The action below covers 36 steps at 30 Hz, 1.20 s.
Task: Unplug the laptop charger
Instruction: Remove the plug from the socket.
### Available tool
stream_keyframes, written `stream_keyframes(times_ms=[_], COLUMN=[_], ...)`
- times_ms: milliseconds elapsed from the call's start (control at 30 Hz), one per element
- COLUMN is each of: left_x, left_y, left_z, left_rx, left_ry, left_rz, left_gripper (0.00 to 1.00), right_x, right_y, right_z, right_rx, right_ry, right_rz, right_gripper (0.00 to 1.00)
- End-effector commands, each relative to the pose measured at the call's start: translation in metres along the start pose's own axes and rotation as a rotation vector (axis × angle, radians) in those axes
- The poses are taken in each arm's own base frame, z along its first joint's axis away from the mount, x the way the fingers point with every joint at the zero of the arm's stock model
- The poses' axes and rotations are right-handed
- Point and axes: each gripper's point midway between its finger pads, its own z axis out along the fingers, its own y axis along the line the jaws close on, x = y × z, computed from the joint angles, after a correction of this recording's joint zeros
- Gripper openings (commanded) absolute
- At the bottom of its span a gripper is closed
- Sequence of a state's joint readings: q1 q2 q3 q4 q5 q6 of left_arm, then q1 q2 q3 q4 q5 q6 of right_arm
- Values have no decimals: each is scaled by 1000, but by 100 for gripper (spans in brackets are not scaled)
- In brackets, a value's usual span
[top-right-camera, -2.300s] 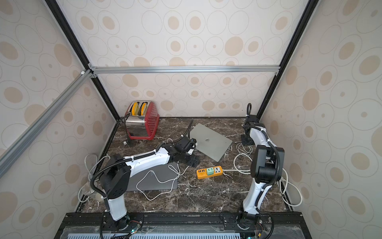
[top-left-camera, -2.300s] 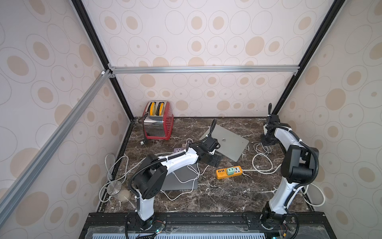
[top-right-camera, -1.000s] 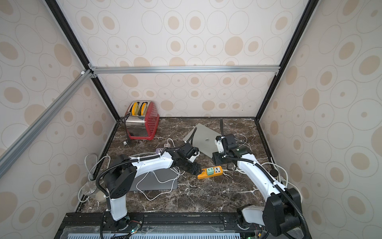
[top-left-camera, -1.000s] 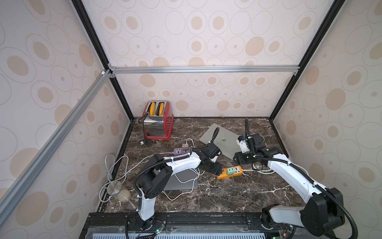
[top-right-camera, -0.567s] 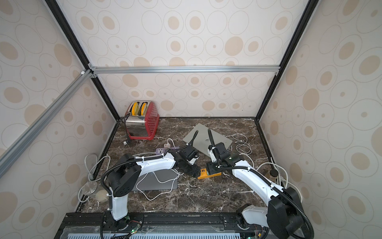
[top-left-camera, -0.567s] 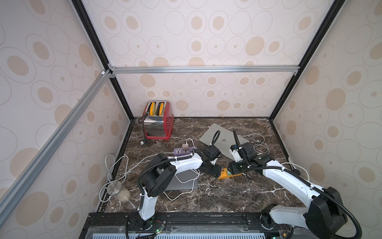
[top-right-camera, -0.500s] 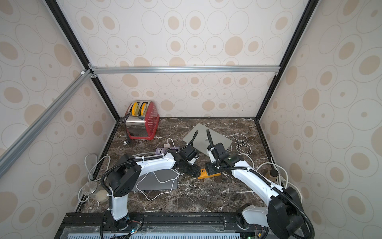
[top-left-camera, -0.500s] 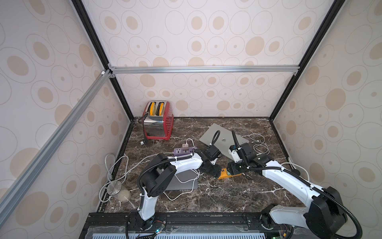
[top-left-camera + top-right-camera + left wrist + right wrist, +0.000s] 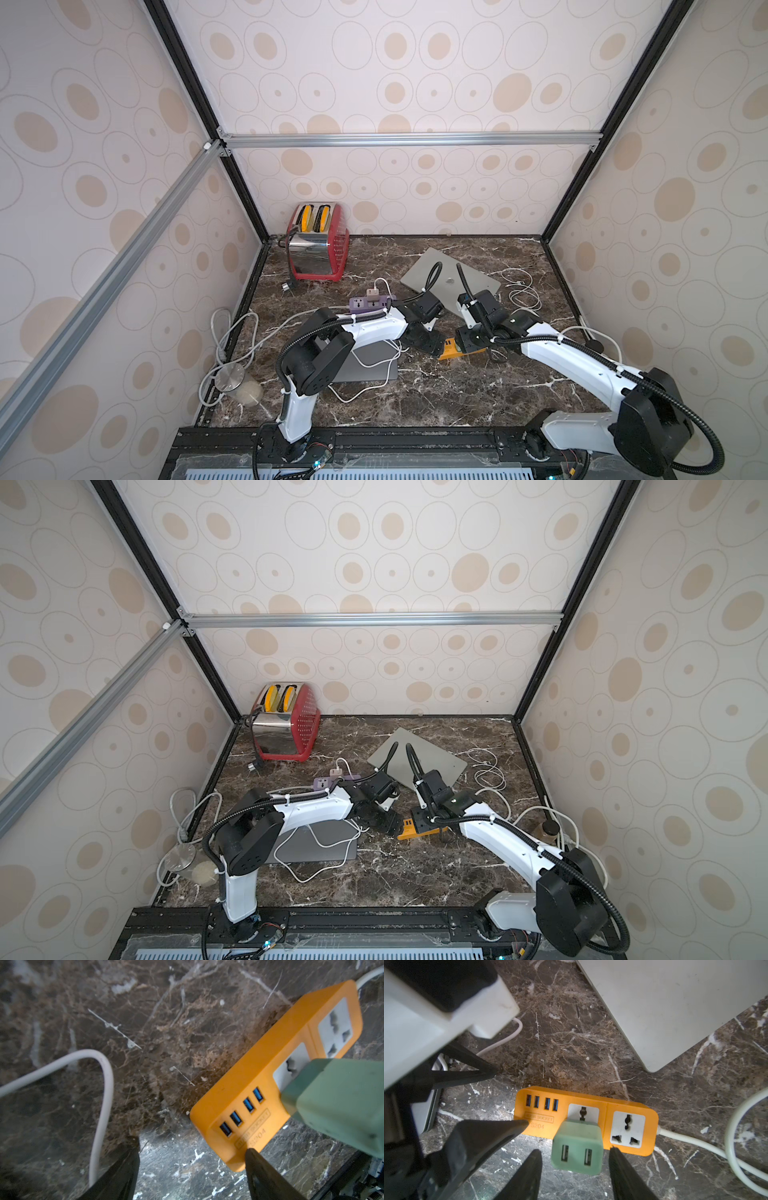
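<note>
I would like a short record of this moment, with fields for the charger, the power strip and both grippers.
charger: green charger, plugged into the orange power strip
power strip: flat on the marble table, one socket free
right gripper: open, a finger on each side of the green charger, small gaps visible
left gripper: open, one fingertip on the strip's USB end
task: not yet done

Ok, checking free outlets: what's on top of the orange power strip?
On the orange strip, a green cube-shaped USB adapter sits in the socket beside four blue USB ports; the end socket is empty. The adapter's prongs are hidden.
</note>
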State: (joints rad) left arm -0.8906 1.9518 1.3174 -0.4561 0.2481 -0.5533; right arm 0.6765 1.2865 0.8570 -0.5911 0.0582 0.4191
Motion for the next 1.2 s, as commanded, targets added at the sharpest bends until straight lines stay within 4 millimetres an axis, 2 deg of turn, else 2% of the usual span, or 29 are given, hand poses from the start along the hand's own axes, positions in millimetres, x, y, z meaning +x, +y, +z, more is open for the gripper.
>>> stream_keyframes(times_ms=[0,433,933,1167], left_x=[13,15,17,18], left_y=[5,4,5,6], left_z=[8,11,14,15], left_rx=[-29,-24,-27,-37], left_ry=[43,51,63,72], left_rz=[-10,-15,-22,-20], left_gripper=[81,81,81,81], right_x=[7,8,11,10], right_y=[-3,-2,0,1], right_z=[8,17,17,13], right_rx=[31,44,35,25], right_ry=[21,30,29,17], right_rz=[9,12,25,34], right_gripper=[55,50,27,24])
